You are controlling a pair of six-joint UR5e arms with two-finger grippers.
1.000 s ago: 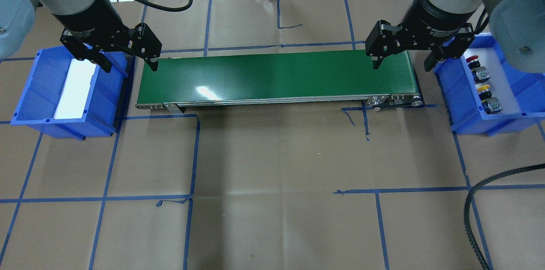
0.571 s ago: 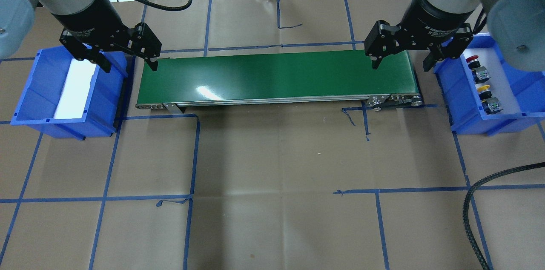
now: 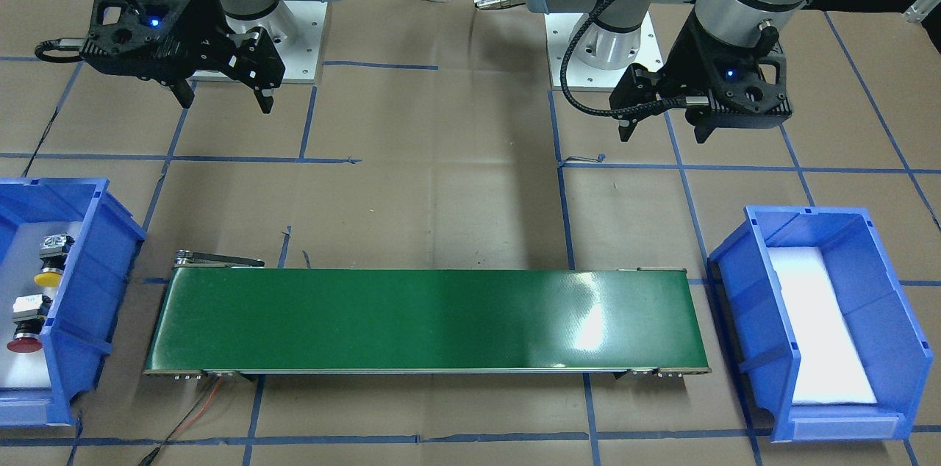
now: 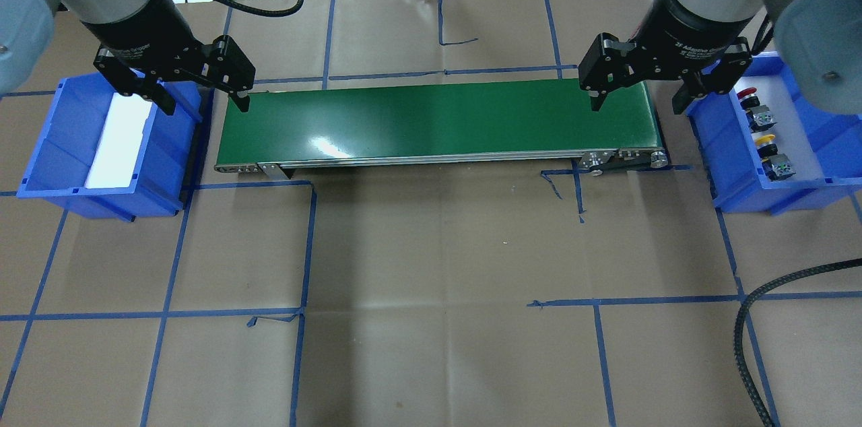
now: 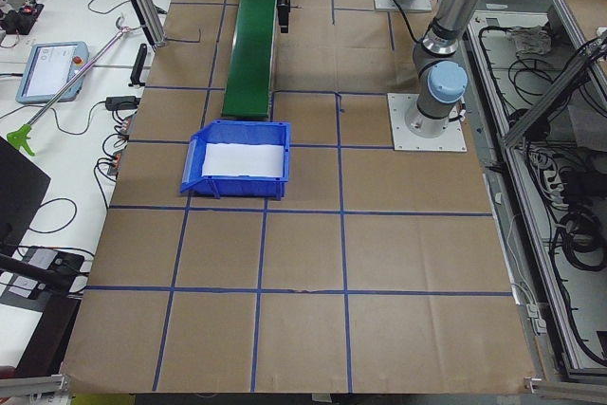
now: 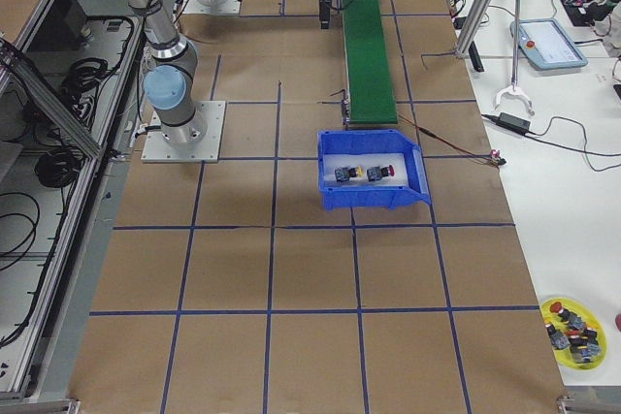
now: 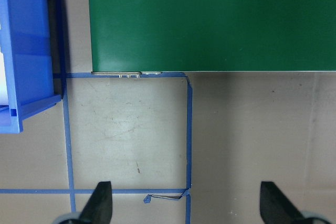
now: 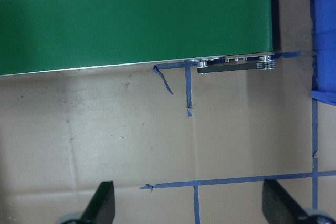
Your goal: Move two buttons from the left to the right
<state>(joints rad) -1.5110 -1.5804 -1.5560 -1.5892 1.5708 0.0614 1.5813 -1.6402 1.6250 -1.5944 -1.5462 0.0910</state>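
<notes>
— Where do the buttons sit?

— Both lie in the right blue bin (image 4: 774,196), at the robot's right end of the table (image 4: 438,312), on the bin's white liner. The red button (image 4: 754,108) is the one farther from the robot and the yellow button (image 4: 772,154) the nearer. They lie on their sides, one after the other, with a small gap between them. Their caps point away from the robot and their grey contact blocks toward it.

— And the right hand?

— The right hand (image 4: 635,104) hangs in the air near the right end of the green belt (image 4: 438,120), just beside that bin and not over the buttons. Its fingers are spread wide. In its wrist view only brown paper and the belt's edge show between them.

— The left one?

— The left hand (image 4: 205,105) is spread wide as well and touches nothing. It is held up near the belt's left end, just beside the left blue bin (image 4: 101,201). That bin shows a white liner on its floor.

— How does the rest lie?

— The belt runs lengthwise between the two bins, one at each end. The table is covered in brown paper marked off with blue tape lines. A black braided cable (image 4: 747,346) curves in at the robot's right, well apart from the bins.
</notes>
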